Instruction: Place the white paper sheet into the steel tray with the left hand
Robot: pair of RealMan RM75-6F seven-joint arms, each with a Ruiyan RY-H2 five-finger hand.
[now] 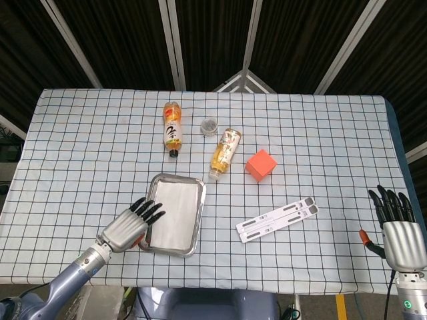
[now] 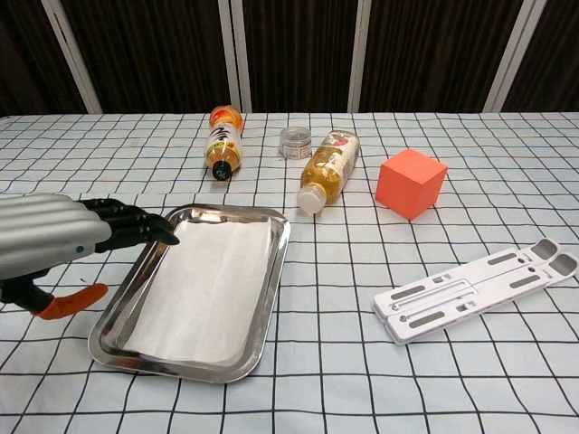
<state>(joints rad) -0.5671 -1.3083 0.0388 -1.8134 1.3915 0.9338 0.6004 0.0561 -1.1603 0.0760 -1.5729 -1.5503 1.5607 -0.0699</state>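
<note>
White paper lies flat inside the steel tray on the near left of the counter. Left hand hovers at the tray's left edge, fingers spread and holding nothing. Right hand sits at the counter's near right corner, fingers apart, empty.

Paper sheet lies flat in the tray, front-left on the table. Left hand at the tray's left rim, fingertips over it. Behind the tray: two bottles lying down, jar between them. Cube right of those, flat stand front-right. Right hand far right.
</note>
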